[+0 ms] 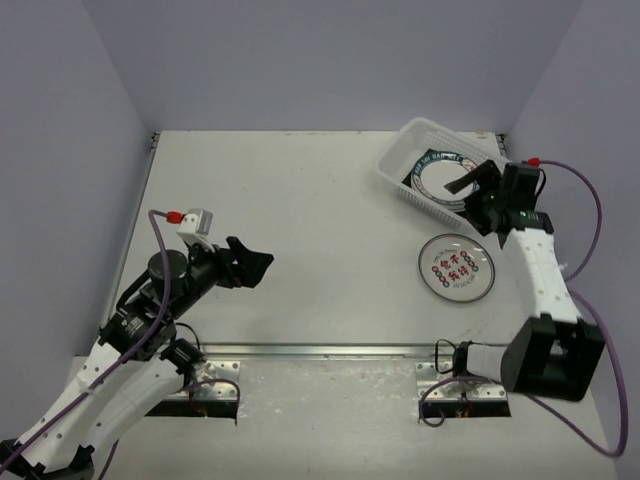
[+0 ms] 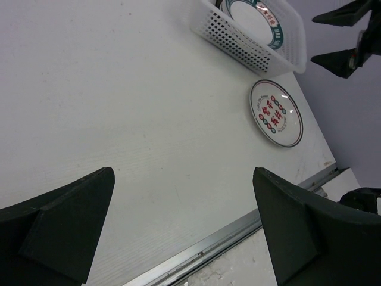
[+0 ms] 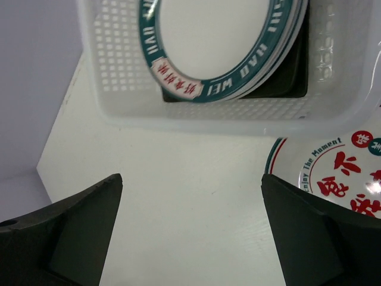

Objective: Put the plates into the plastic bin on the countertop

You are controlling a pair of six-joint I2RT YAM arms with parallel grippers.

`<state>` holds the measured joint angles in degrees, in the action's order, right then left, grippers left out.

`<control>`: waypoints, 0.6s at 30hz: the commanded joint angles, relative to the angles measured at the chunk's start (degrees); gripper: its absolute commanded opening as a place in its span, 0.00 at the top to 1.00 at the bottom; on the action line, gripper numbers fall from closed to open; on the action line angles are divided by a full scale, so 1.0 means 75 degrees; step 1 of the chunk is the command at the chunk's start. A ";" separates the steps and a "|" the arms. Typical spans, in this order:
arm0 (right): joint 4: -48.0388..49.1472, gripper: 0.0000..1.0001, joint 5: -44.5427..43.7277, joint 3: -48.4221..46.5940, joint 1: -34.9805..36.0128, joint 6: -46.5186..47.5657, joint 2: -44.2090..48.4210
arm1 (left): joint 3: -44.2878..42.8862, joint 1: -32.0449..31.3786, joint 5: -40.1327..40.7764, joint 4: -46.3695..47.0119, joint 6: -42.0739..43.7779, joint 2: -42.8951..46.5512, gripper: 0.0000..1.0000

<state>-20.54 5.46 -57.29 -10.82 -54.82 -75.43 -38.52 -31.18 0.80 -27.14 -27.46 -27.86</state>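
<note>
The plastic bin (image 1: 398, 158) stands at the far right of the countertop (image 1: 300, 200). It holds a stack of plates; the top one (image 1: 440, 178) is round, white, with a teal rim. In the right wrist view that plate (image 3: 220, 42) lies over a dark square plate (image 3: 296, 77) inside the bin (image 3: 208, 113). One round plate with red characters (image 1: 456, 267) lies on the countertop just in front of the bin. My right gripper (image 1: 470, 203) is open and empty, above the bin's near edge. My left gripper (image 1: 252, 265) is open and empty, above the left middle of the countertop.
The metal front edge (image 1: 320, 350) runs across the near side. Purple walls enclose the back and sides. In the left wrist view the loose plate (image 2: 276, 112) and the bin (image 2: 238, 44) lie far ahead, with the right gripper (image 2: 333, 37) above them.
</note>
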 commanded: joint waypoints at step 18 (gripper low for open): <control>-0.4434 0.01 0.2330 0.0179 0.0201 0.1484 0.8100 | -0.1998 -0.2333 -0.0267 0.7334 -0.4884 -1.0110 0.00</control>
<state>-46.75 19.96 -51.67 -9.23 -44.75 -15.49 -40.92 -46.62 -2.10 16.14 -55.84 -88.06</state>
